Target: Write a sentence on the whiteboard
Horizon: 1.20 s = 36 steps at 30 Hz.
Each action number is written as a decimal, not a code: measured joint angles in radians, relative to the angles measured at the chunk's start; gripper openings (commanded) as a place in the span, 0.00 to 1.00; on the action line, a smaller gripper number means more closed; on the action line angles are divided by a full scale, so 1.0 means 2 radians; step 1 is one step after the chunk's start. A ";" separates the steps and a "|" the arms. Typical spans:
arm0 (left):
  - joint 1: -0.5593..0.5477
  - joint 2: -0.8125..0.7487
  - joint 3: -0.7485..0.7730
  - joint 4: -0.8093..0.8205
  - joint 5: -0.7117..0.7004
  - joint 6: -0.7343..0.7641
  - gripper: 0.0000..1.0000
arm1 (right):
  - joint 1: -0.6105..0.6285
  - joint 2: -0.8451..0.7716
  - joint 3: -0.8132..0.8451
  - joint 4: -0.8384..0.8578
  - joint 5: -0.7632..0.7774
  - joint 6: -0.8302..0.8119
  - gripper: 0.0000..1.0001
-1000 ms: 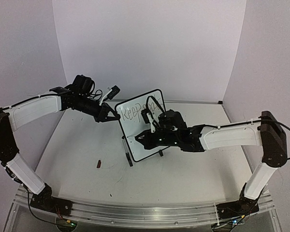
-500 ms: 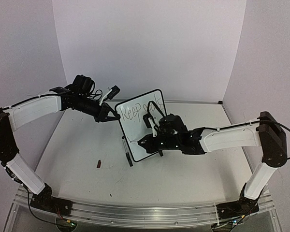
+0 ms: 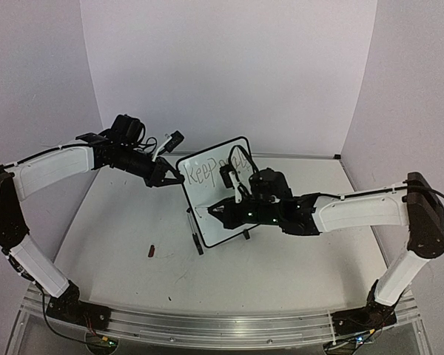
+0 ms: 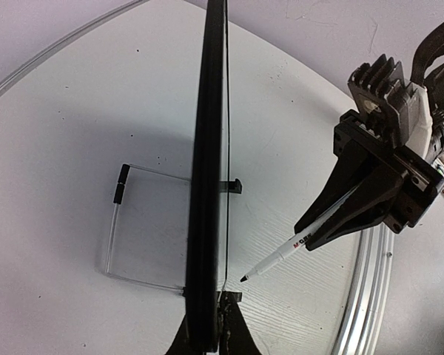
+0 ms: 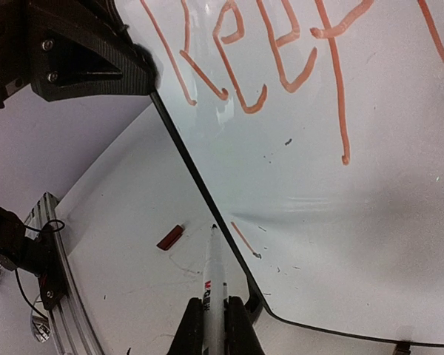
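Steadies the whiteboard (image 3: 207,196) upright near the middle of the bench (image 3: 133,222), toward its far edge, with the left claw (image 3: 169,177) clamped shut on the board's upper left rim, likely to stop it tipping or sliding on its small feet under pen pressure. Grips a marker (image 5: 214,270) in the closed right claw (image 5: 214,325), nib forward, low by the board's left edge and just clear of the face in the left wrist view. Shows the sentence (image 5: 237,59) begun along the top in reddish strokes, with "Keep" legible and later letters cut off or hidden behind the arm. Shows a short stray stroke (image 5: 244,240) beside the nib. Includes a small dark-red piece (image 3: 152,251), perhaps the cap, toward the bench's left edge, well apart from the board. Seems partway through the writing, with the lower face blank.
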 measured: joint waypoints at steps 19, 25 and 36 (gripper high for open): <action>0.000 0.000 0.000 0.000 0.000 0.000 0.00 | 0.001 0.021 0.016 0.011 0.015 0.001 0.00; 0.000 0.000 0.000 0.000 0.000 0.000 0.00 | 0.003 0.021 0.016 0.011 0.026 0.004 0.00; 0.000 0.000 0.000 0.000 0.000 0.000 0.00 | 0.003 0.017 0.011 0.014 0.026 0.004 0.00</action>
